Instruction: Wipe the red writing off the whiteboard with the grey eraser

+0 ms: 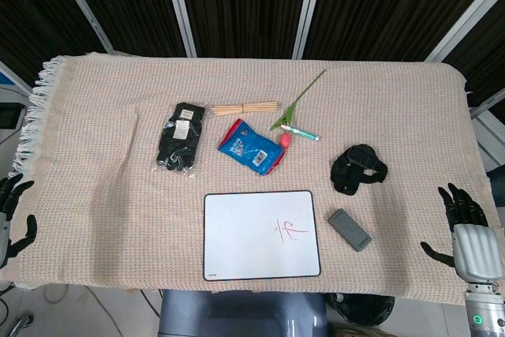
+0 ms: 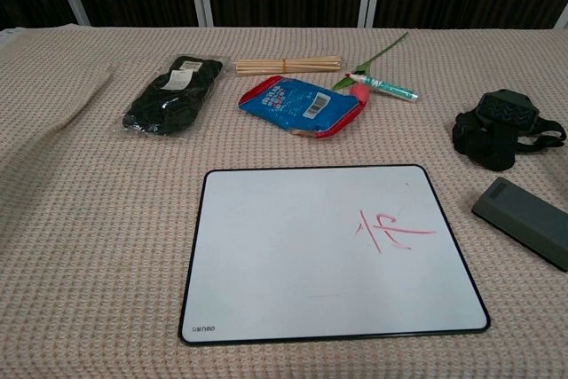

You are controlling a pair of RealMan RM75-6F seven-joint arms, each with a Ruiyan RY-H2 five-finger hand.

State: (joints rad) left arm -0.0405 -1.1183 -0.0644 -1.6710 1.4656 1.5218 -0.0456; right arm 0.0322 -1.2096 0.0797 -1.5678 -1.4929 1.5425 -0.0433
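A white whiteboard (image 1: 245, 234) (image 2: 302, 255) with a black rim lies near the table's front edge. Red writing (image 1: 289, 230) (image 2: 390, 231) marks its right side. The grey eraser (image 1: 349, 229) (image 2: 524, 220) lies flat on the cloth just right of the board. My left hand (image 1: 11, 219) hangs off the table's left edge, fingers apart, holding nothing. My right hand (image 1: 467, 230) is over the cloth at the right edge, fingers spread and empty, well right of the eraser. Neither hand shows in the chest view.
Behind the board lie a black glove pack (image 1: 181, 136), a bundle of wooden sticks (image 1: 245, 107), a blue snack bag (image 1: 251, 146), a green-stemmed flower (image 1: 300, 100), a marker (image 1: 300, 132) and a black strap (image 1: 359, 167). A beige cloth (image 1: 95, 179) covers the table.
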